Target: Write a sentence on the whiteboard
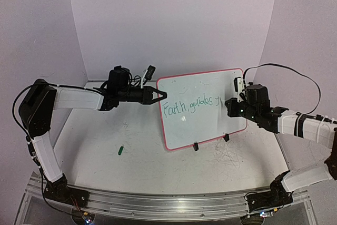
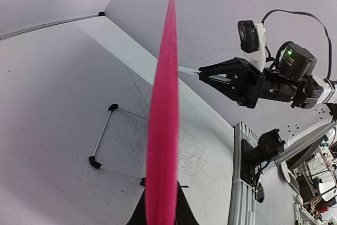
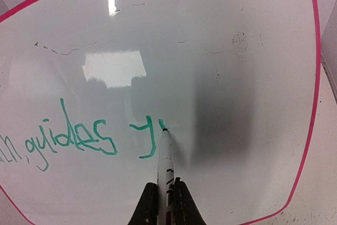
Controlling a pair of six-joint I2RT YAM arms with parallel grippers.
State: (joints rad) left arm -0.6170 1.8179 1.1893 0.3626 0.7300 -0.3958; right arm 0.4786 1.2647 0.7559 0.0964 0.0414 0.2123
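Note:
The whiteboard, white with a pink-red frame, stands tilted on two black clip feet. My left gripper is shut on its left edge; in the left wrist view the frame runs edge-on between the jaws. My right gripper is shut on a white marker whose tip touches the board. The sentence in green reads "Faith, guides y" with a short stroke begun after the y. It also shows in the top view.
A green marker cap lies on the scuffed tabletop at front left. A wire stand with black ends lies behind the board. Purple walls close in behind and at the sides. A metal rail runs along the near edge.

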